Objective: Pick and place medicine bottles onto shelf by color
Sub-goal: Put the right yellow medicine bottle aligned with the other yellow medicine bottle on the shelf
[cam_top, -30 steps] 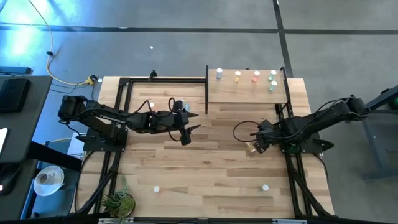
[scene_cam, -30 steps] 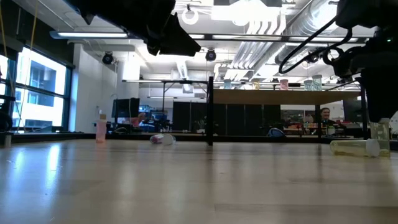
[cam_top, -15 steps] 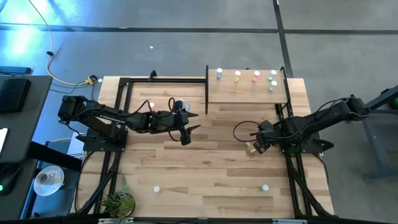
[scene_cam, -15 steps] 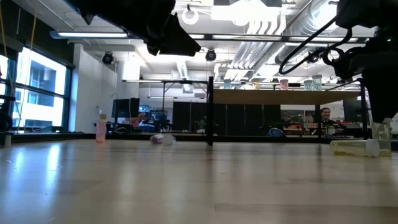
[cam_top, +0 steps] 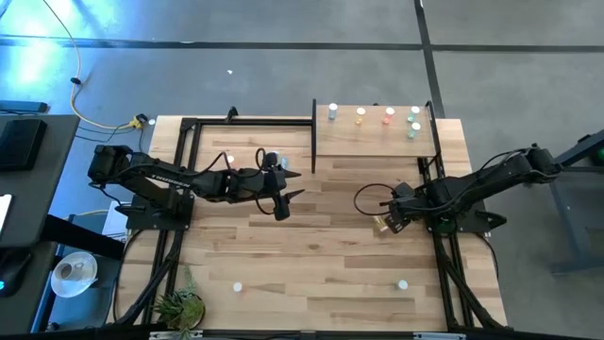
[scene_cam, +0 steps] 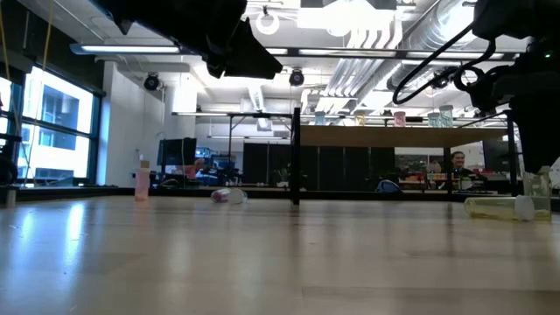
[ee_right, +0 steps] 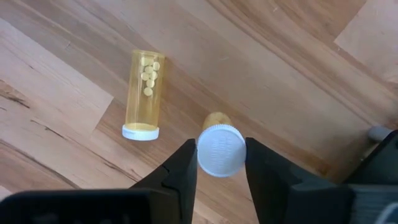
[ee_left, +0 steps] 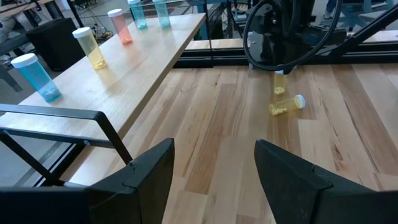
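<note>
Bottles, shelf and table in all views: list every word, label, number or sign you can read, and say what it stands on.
No readable text anywhere.
Yellow bottle lying on the table: no label, only pills inside.
Bottle cap between the right gripper fingers: plain white.
Bottles on the shelf: no labels visible.
</note>
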Motion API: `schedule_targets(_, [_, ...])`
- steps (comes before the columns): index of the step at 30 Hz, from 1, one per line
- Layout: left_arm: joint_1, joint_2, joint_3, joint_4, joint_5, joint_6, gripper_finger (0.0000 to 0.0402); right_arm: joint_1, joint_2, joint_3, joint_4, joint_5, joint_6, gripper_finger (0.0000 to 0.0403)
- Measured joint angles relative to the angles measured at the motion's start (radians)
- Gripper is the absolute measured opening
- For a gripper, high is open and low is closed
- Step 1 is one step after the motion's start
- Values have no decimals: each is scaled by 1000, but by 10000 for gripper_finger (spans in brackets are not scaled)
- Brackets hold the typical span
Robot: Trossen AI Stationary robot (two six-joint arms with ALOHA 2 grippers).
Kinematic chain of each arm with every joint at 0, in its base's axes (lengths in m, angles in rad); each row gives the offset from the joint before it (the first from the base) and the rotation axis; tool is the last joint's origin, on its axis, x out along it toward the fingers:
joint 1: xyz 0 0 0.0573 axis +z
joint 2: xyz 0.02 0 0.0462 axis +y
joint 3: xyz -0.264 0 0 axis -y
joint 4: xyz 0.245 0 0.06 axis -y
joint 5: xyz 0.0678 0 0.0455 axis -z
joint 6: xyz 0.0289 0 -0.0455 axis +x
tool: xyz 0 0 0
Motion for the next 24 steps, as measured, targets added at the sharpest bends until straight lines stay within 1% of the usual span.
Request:
schedule_targets(4, [0, 0, 0, 0, 0, 0, 213, 0, 0, 9, -2, -2, -1, 104])
schedule_targets(7, [0, 0, 0, -2, 0, 0, 213, 0, 0, 43, -1, 5, -18, 104])
schedule_targets(13, [1, 0, 0, -27, 0, 0, 213, 0, 0, 132, -15, 51, -46, 103])
schedule_targets(16, [4, 0, 0, -36, 0, 0, 213, -6, 0, 188, -17, 85, -84, 103])
schedule_targets(20, [16, 0, 0, -36, 1, 0, 213, -44, 0, 265, -23, 121, -154, 103])
schedule_targets(24, [36, 0, 0, -54, 1, 0, 213, -119, 0, 340, -26, 124, -261, 103])
